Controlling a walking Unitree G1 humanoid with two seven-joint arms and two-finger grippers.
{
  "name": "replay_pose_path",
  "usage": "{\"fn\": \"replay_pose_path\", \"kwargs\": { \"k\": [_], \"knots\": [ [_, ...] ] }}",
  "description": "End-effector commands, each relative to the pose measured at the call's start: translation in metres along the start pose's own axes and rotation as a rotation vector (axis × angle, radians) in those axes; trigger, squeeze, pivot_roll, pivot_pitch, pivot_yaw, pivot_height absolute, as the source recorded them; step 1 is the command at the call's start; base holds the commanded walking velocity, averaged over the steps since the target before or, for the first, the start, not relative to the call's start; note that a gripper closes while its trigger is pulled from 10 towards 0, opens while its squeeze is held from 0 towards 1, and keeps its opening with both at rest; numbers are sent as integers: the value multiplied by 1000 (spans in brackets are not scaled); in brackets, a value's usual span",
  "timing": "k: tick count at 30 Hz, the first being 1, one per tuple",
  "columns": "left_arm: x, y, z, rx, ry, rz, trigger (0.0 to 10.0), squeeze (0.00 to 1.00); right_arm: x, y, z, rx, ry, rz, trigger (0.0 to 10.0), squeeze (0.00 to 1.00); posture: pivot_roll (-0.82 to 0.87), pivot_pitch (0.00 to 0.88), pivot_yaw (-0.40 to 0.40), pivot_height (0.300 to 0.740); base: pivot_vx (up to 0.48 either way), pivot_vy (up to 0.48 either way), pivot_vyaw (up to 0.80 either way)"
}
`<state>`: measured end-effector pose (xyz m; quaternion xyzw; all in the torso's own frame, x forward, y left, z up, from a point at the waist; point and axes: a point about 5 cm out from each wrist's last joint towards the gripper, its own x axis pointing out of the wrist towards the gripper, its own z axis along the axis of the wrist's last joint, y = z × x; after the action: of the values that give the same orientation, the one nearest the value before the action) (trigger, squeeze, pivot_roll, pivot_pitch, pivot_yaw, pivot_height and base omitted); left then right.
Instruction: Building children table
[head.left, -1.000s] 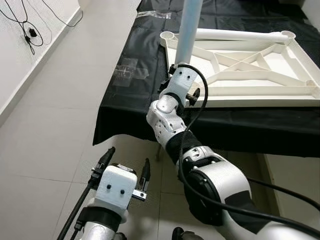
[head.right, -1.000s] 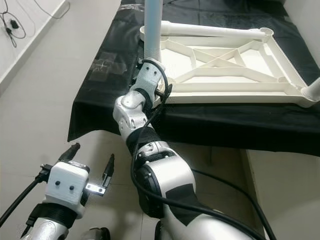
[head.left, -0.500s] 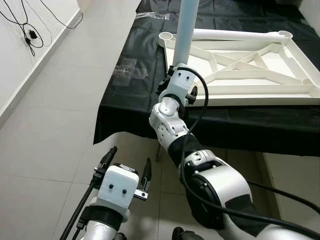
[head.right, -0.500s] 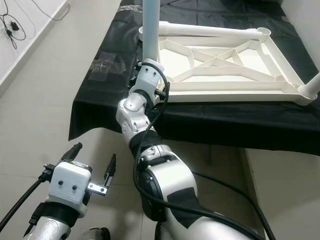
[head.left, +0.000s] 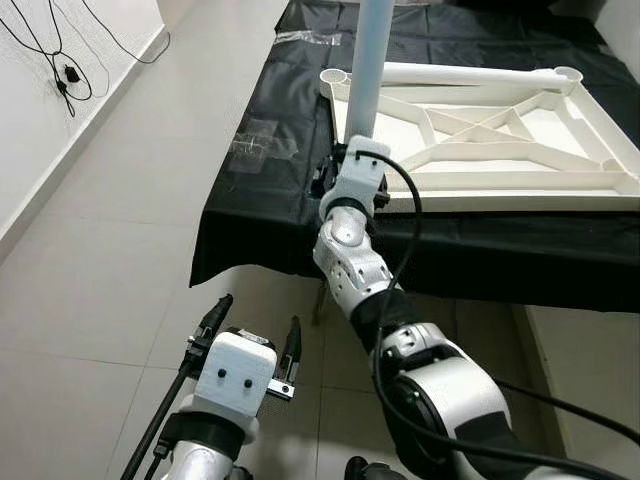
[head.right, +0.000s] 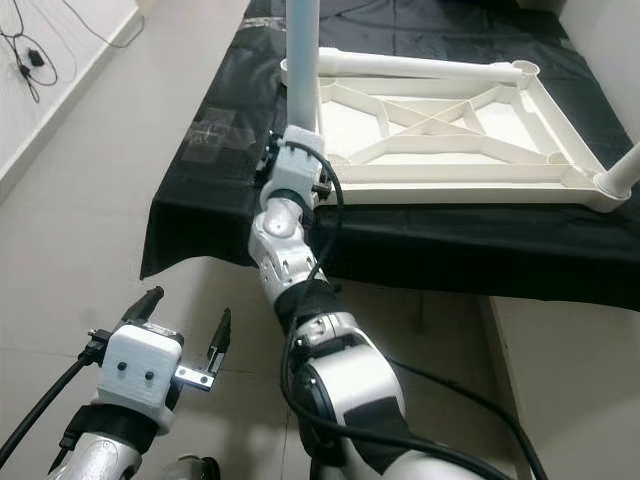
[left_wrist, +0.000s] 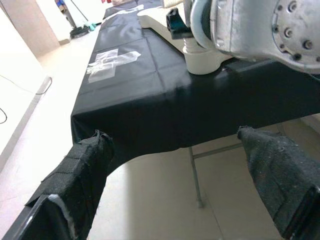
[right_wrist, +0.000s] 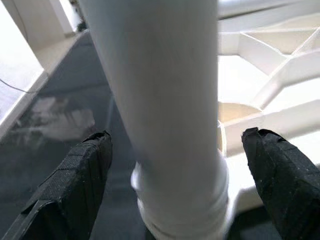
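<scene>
On top of the black-covered table (head.left: 260, 190) the white children's table top (head.left: 480, 150) lies upside down, ribs up, so the corner sockets face me and legs can drop straight in. My right end effector (right_wrist: 165, 165) sits at the near-left corner with its fingers (right_wrist: 75, 180) spread on either side of the upright leg (head.left: 368, 60), not clamped on it. The leg looks seated in its socket, so I judge I'm either steadying it or about to let go. My left end effector (head.left: 250, 335) is held out over the floor (head.left: 110, 250), above table-top height, fingers apart, holding nothing, kept clear of the work.

Count: 1 table top, 1 leg upright at the near-left corner, 1 leg lying along the far edge (head.left: 470, 72), 1 more leg end at the near-right corner (head.right: 622, 172). 2 end effectors, both spread wide. 2 patches of clear tape (head.left: 262, 140) on the cloth.
</scene>
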<state>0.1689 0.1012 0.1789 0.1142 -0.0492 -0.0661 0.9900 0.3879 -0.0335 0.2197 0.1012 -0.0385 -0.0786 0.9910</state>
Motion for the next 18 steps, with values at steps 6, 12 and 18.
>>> {"fn": "replay_pose_path", "kwargs": {
  "k": [6, 12, 18],
  "knots": [
    [0, 1, -3, -12, 15, 6, 10000, 0, -32, 22, -34, 38, 128, 152, 10000, 0, 168, 171, -29, 740, 0, 0, 0],
    [0, 2, -5, -4, 18, 10, 10000, 0, -37, 13, -34, 20, 134, 238, 10000, 0, 162, 169, -31, 740, 0, 0, 0],
    [0, 4, -8, 0, 24, 14, 10000, 0, -44, -17, -38, -42, 163, 289, 10000, 0, 153, 163, -28, 740, 0, 0, 0]
  ]
}}
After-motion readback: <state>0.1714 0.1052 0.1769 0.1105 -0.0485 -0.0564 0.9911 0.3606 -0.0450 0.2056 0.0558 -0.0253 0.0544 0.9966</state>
